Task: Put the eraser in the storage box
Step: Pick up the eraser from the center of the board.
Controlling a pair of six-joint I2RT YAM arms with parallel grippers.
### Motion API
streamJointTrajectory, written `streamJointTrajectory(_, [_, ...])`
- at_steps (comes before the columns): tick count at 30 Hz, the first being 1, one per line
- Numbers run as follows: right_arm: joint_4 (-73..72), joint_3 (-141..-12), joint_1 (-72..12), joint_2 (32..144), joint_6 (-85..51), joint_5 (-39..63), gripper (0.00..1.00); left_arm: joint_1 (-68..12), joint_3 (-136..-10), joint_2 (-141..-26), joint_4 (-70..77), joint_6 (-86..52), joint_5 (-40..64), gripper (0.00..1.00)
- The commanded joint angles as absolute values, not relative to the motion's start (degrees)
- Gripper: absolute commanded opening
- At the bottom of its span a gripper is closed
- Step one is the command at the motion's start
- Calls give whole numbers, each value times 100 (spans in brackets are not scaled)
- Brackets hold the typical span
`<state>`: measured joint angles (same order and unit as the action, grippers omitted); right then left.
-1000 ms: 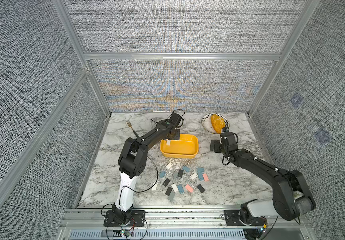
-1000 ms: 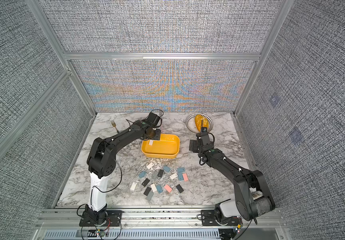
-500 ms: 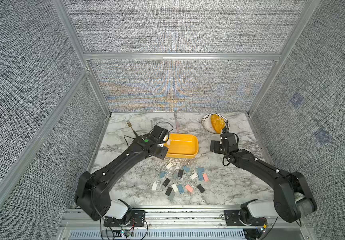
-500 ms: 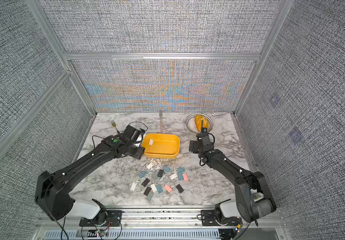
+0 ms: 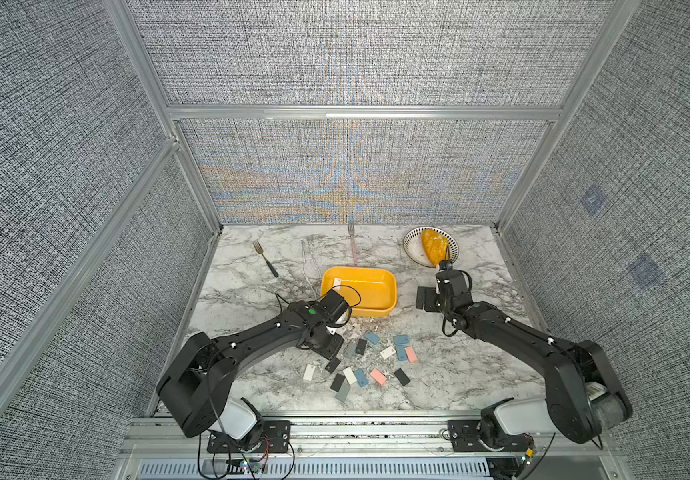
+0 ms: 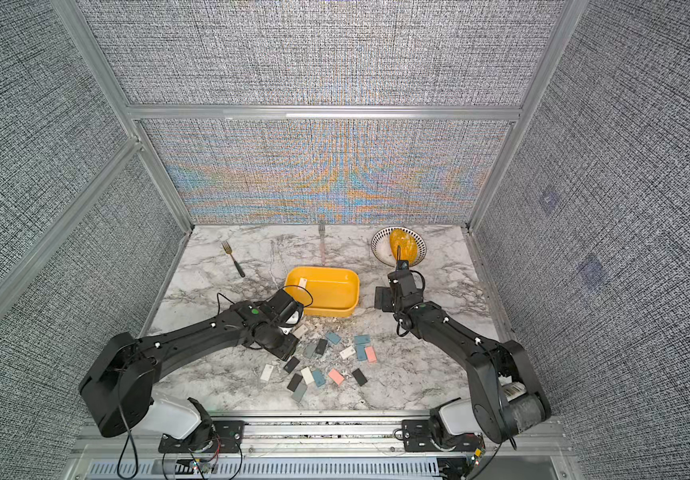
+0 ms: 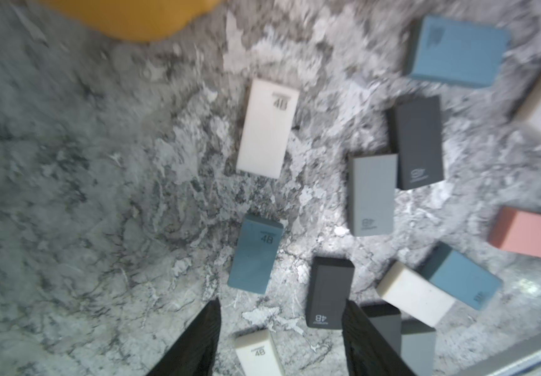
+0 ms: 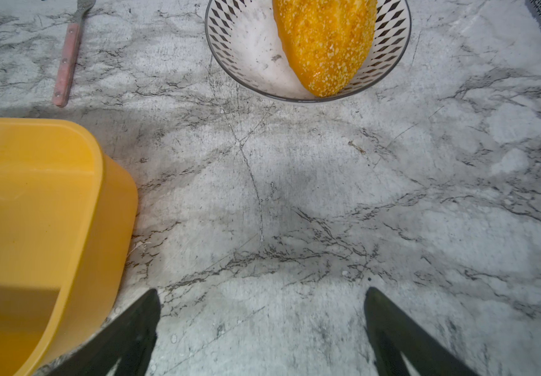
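Note:
The yellow storage box [image 5: 370,293] [image 6: 330,291] sits mid-table with one white eraser [image 5: 337,282] lying in its far left corner. Several loose erasers [image 5: 378,376], white, blue, grey, black and pink, are scattered on the marble in front of the box. My left gripper [image 5: 332,351] [image 7: 281,304] hangs open above the left end of that scatter and holds nothing. In the left wrist view a white eraser [image 7: 257,355] lies on the table between its fingers and a black eraser [image 7: 329,291] beside one finger. My right gripper [image 5: 425,297] [image 8: 262,292] stands open over bare marble, right of the box.
A white patterned bowl [image 5: 409,249] holding a yellow bread roll [image 5: 432,247] stands at the back right. A dark-handled fork [image 5: 266,259] lies at the back left, and a pink-handled fork [image 5: 353,249] lies behind the box. Grey walls enclose the table.
My left arm has swung from over the box's far left corner back toward the front, ending above the loose erasers. The right arm has moved slightly toward the front and left.

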<state>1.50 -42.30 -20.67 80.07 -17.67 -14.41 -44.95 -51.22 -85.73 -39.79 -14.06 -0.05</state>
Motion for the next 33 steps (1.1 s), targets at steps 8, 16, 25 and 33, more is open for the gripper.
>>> streamJointTrajectory(8, [62,-4152,-2074,7936,-1872,-1424,98,-4500,-5060,-8839,-3531,-1573,-208,62])
streamJointTrajectory(16, [90,-4144,-2074,7886,-1872,-1444,98,-4491,-5115,-9009,-3566,-1595,-389,62])
streamJointTrajectory(25, [105,-4165,-2074,7825,-1863,-1448,98,-4482,-5282,-9247,-3703,-1626,-550,61])
streamJointTrajectory(33, [123,-4191,-2074,7808,-1863,-1441,98,-4482,-5162,-9340,-3679,-1757,-399,57])
